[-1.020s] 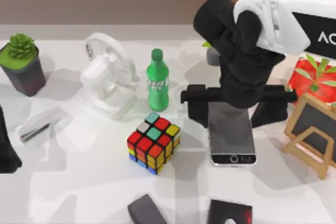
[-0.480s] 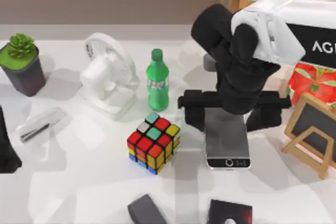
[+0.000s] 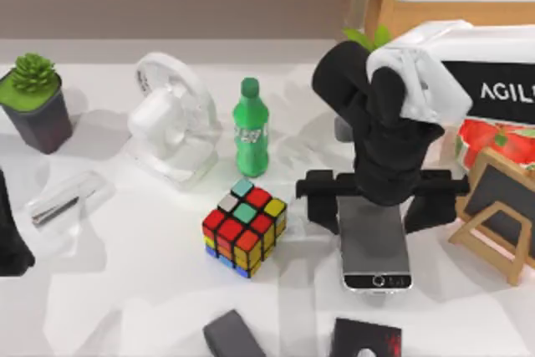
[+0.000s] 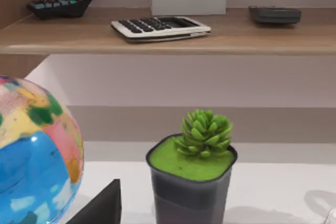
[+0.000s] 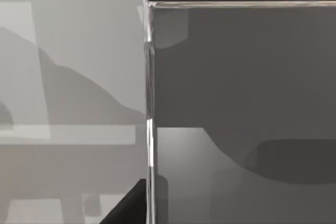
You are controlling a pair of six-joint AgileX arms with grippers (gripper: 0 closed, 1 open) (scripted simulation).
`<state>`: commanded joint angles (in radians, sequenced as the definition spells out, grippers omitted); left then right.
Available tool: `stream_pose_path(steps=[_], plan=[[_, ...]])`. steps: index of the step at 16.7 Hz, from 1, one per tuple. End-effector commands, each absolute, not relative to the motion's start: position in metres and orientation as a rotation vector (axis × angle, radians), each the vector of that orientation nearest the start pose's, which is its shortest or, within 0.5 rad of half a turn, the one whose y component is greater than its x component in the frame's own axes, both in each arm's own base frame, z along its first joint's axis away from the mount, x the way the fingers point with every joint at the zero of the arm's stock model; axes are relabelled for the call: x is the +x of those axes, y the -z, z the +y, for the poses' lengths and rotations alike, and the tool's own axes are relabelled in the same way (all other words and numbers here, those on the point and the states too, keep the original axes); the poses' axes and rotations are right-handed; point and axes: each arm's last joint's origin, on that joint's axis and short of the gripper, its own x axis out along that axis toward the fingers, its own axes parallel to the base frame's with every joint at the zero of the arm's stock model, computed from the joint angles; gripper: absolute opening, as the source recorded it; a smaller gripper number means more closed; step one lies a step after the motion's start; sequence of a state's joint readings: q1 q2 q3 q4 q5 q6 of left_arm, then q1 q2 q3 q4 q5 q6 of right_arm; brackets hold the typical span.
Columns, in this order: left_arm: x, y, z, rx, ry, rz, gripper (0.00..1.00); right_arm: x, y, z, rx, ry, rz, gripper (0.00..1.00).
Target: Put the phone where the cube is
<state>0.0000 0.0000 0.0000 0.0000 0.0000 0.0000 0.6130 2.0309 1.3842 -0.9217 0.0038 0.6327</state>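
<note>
The phone (image 3: 374, 244) has a grey screen and a home button at its near end. It sits between the black fingers of my right gripper (image 3: 376, 208), which is shut on its long sides, right of the table's middle. In the right wrist view the phone's screen (image 5: 241, 77) and silver rim are seen from close up. The cube (image 3: 243, 227), with its colourful stickers, rests on the table to the phone's left, about a hand's width away. My left gripper (image 3: 8, 236) is parked at the table's left edge.
A green bottle (image 3: 249, 127) and a white fan (image 3: 171, 123) stand behind the cube. A potted plant (image 3: 35, 98) is at the far left. A wooden easel board (image 3: 497, 206) stands right of the phone. A dark grey block (image 3: 234, 336) and a black box (image 3: 365, 340) lie at the front.
My right gripper and the phone shifted slightly left, then back right and nearer the table's front edge. The cube has not moved.
</note>
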Motion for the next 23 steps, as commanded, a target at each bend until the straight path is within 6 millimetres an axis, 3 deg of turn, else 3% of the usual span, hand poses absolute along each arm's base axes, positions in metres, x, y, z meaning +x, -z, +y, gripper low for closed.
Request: stream_pose_path(steps=[4, 17, 23], plan=[[0.1057, -0.16, -0.0012, 0.0, 0.0, 0.0, 1.0, 0.305, -0.1375, 0.2182, 0.01, 0.01, 1.568, 0.0], [0.1057, -0.16, -0.0012, 0.0, 0.0, 0.0, 1.0, 0.305, -0.1375, 0.2182, 0.01, 0.01, 1.568, 0.98], [0.1057, -0.16, -0.0012, 0.0, 0.0, 0.0, 1.0, 0.305, -0.1375, 0.2182, 0.01, 0.01, 1.568, 1.0]])
